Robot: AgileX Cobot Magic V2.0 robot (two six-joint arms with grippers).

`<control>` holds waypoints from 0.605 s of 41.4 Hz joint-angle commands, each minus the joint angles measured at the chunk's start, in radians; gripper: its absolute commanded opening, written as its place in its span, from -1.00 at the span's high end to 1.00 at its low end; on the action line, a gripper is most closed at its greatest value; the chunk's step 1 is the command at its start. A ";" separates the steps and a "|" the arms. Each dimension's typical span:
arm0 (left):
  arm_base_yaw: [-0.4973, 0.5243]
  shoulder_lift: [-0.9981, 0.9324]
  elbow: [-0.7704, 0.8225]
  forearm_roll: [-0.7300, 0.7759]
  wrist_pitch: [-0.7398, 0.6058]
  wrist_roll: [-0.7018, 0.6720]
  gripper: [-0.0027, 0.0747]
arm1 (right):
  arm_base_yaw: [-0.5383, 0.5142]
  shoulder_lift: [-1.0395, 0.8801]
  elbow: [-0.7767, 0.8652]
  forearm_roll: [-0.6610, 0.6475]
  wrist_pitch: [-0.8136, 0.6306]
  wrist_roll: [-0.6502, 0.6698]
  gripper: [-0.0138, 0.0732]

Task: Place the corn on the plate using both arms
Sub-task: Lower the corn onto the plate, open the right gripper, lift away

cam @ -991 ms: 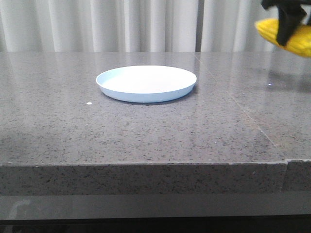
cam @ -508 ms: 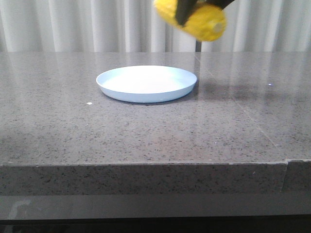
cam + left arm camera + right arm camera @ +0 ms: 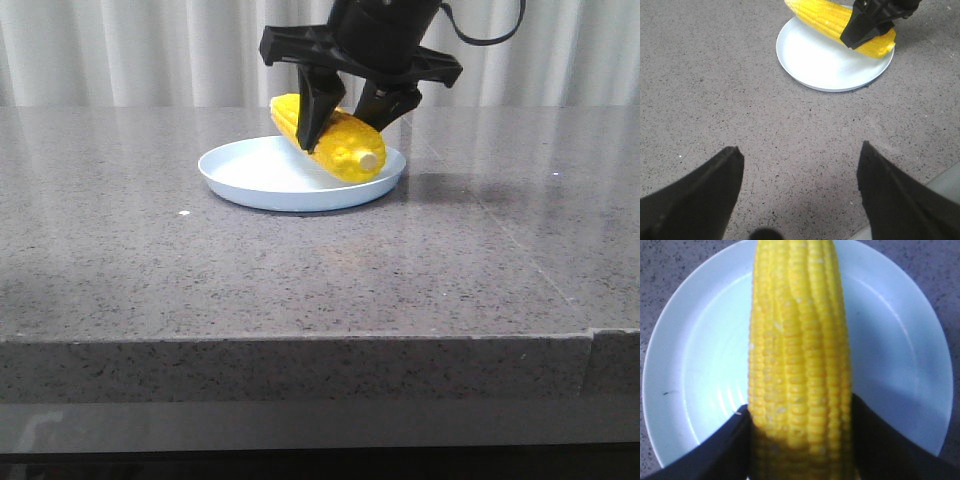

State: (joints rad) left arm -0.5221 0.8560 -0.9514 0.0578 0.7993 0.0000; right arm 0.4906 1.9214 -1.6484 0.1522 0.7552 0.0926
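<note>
The yellow corn (image 3: 335,142) lies tilted over the pale blue plate (image 3: 245,178), its stub end toward the plate's right rim. My right gripper (image 3: 345,125) is opening around the corn, one black finger on each side; whether the corn touches the plate I cannot tell. In the right wrist view the corn (image 3: 797,355) runs across the plate (image 3: 695,360) between my gripper's (image 3: 801,440) jaws. My left gripper (image 3: 799,160) is open and empty above bare table, apart from the plate (image 3: 825,65) and the corn (image 3: 827,17). It is out of the front view.
The grey speckled stone table (image 3: 300,270) has its front edge near the camera and a seam at the right (image 3: 590,335). White curtains (image 3: 150,50) hang behind the table.
My right gripper has carried the corn from the far right, leftward and down, until it is over the plate.
</note>
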 commanded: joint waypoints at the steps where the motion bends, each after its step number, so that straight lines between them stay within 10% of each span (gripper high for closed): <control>1: -0.008 -0.006 -0.026 -0.003 -0.069 -0.016 -0.29 | -0.001 -0.051 -0.037 0.014 -0.065 -0.010 -0.54; 25: -0.008 -0.006 -0.026 -0.003 -0.069 -0.016 -0.29 | -0.001 -0.345 0.060 -0.093 -0.070 -0.037 -0.70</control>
State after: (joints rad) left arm -0.5221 0.8560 -0.9514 0.0578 0.7993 0.0000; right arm 0.4906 1.7180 -1.6022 0.0881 0.7460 0.0806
